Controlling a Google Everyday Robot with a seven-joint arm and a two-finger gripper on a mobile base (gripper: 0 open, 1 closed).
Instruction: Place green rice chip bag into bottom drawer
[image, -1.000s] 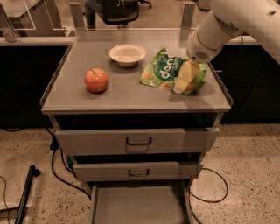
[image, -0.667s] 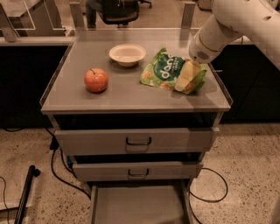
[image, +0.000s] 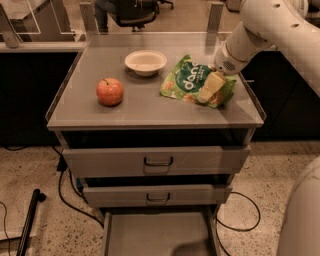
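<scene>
The green rice chip bag (image: 189, 81) lies flat on the right half of the grey cabinet top (image: 140, 107), its dark green logo facing up. My gripper (image: 210, 89) comes down from the white arm at the upper right and rests on the bag's right end, its pale fingers (image: 212, 85) over the bag. The bottom drawer (image: 159, 234) is pulled out at the foot of the cabinet, its flat grey floor bare.
A red apple (image: 110, 91) sits on the left of the top. A white bowl (image: 145, 62) sits at the back middle. Two handled drawers (image: 158, 161) stand slightly open above the bottom one. Cables (image: 67, 192) and a black pole (image: 29, 222) lie on the floor.
</scene>
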